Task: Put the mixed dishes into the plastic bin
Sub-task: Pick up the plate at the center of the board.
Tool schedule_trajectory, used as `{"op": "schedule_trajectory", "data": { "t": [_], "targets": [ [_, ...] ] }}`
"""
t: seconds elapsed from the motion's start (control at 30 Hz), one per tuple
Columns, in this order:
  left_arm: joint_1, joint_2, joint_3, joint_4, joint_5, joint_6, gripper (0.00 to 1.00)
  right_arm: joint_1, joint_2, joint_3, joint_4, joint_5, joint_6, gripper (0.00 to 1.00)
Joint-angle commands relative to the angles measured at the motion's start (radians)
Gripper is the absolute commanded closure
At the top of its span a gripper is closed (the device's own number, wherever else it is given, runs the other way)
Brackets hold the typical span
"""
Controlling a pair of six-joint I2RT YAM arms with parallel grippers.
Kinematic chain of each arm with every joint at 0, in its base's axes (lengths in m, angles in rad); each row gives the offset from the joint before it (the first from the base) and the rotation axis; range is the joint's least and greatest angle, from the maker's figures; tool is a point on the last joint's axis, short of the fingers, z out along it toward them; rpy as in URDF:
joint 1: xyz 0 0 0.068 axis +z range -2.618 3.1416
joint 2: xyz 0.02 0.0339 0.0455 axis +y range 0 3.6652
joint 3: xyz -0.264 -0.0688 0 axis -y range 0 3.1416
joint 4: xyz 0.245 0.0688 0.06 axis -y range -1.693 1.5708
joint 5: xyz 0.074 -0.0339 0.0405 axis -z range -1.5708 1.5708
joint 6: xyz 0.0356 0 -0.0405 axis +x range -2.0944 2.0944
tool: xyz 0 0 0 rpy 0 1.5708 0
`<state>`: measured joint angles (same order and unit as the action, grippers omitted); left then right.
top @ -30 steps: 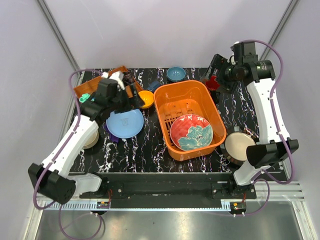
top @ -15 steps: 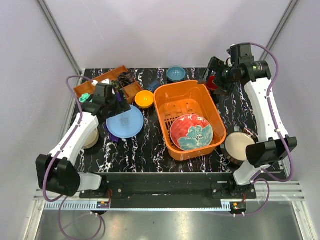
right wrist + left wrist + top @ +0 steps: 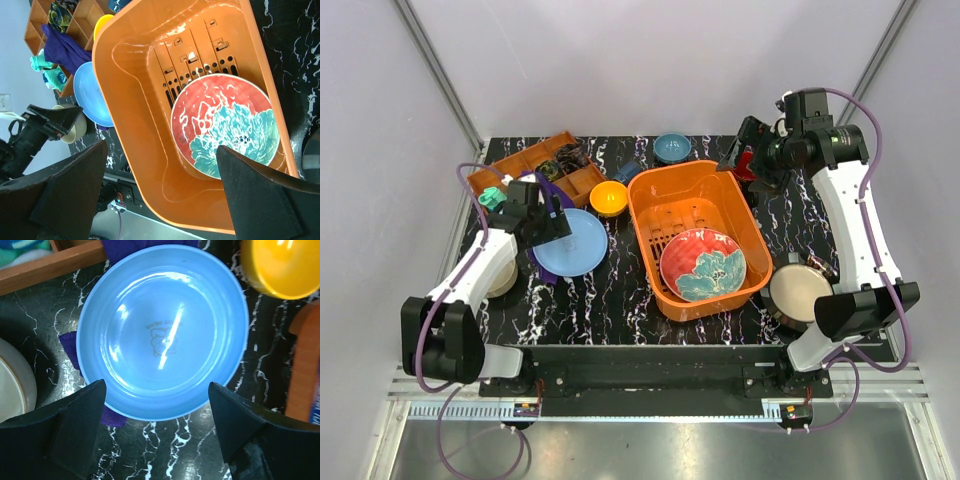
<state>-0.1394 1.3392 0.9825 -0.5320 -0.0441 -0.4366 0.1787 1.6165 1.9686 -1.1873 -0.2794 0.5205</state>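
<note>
- Left gripper (image 3: 156, 390) first: its jaws stand wide apart and hold nothing. It hovers over the light blue plate (image 3: 162, 330), with the plate's near rim between the two fingers (image 3: 75, 430).
- You'll find that plate lying flat on the table, left of the plastic bin (image 3: 645, 215). It sits on a purple cloth (image 3: 112, 416) that peeks out under its near-left edge.
- Expect the plate to be stiff and probably light. Its glossy face throws strong glare, so judge it slippery.
- You can't pinch a flat disc this broad across its width. Take it by the raised rim, one finger over the lip and one under.
- Pick a stretch of rim clear of the cloth, or you may lift the fabric with it.
- Keep clear of the orange-yellow bowl (image 3: 280, 265) just beside the plate's far-right edge, and of the beige bowl (image 3: 12, 385) to its left.
- Right gripper (image 3: 161, 147) is also spread open and empty. It is raised over the bin's far right corner, looking down into the tub.
- Beside it, something red (image 3: 745, 170) shows in the overhead view, likely the mug, though it is mostly hidden.
- Only the red-and-green plate (image 3: 703, 264) is in the bin so far, lying at the near end on the slotted floor.
- Outside it, the dark-sided pot with a cream top sits to the right and the small blue bowl (image 3: 671, 147) beyond the far edge. By that count you're early in the job.
</note>
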Motion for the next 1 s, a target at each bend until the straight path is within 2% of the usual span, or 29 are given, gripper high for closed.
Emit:
{"op": "schedule_trajectory", "data": {
  "t": [0.0, 0.2, 0.57, 0.97],
  "targets": [
    [0.036, 0.017, -0.03, 0.087, -0.028, 0.044, 0.14, 0.005, -0.03, 0.032, -0.029, -0.015, -0.013, 0.0],
    [0.109, 0.029, -0.047, 0.122, 0.003, 0.07, 0.15, 0.007, -0.05, 0.016, -0.052, -0.012, -0.017, 0.0],
    [0.139, 0.109, -0.07, 0.199, 0.019, 0.11, 0.18, 0.007, -0.05, 0.036, -0.098, -0.017, -0.025, 0.0],
    [0.162, 0.179, -0.087, 0.268, 0.039, 0.107, 0.38, 0.007, -0.082, 0.021, -0.147, -0.009, -0.03, 0.0]
  ]
}}
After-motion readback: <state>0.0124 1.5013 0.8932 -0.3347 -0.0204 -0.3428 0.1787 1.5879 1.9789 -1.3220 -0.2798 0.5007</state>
